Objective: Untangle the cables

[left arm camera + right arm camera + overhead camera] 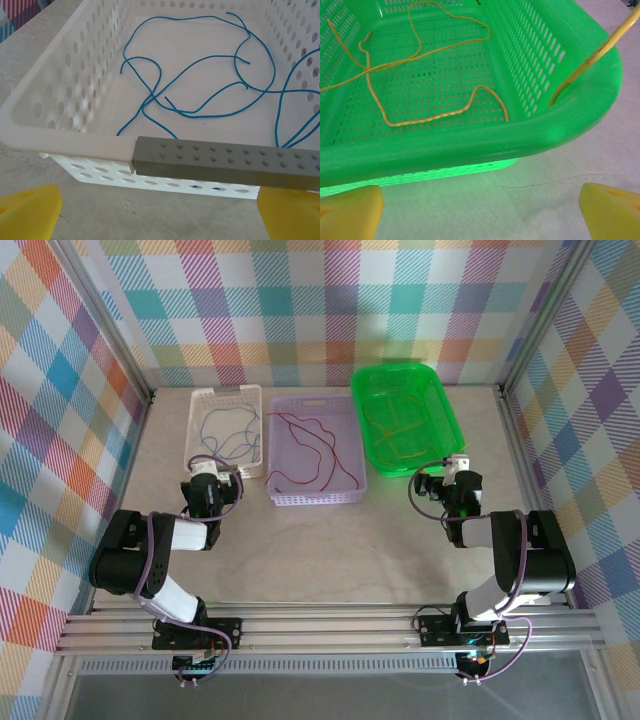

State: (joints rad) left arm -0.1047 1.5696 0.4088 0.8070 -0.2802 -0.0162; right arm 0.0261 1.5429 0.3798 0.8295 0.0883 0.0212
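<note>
— Starting at the left jaws: spread wide, gripping nothing, poised just short of the white basket [65, 85]. Same with the right jaws: wide, empty, facing the green basket [470, 145].

— And how far along?

— Looks nearly finished. Can see the blue cable [200, 63] lying in the white basket, the red cable [335, 452] in the purple basket [315, 500] at mid-frame, the yellow cable [420, 120] in the green one. Sorted by colour, no mixing. Probably little left beyond loose crossings within each colour.

— Anything clearer up close than from above?

— Yes. From the left wrist: blue strands crossing at centre, plus a grey studded strip [225, 162] along the near rim, lower right. From the right wrist: a yellow end rising over the rim, upper right. From above: all three baskets side by side on the tabletop [330, 560].
</note>
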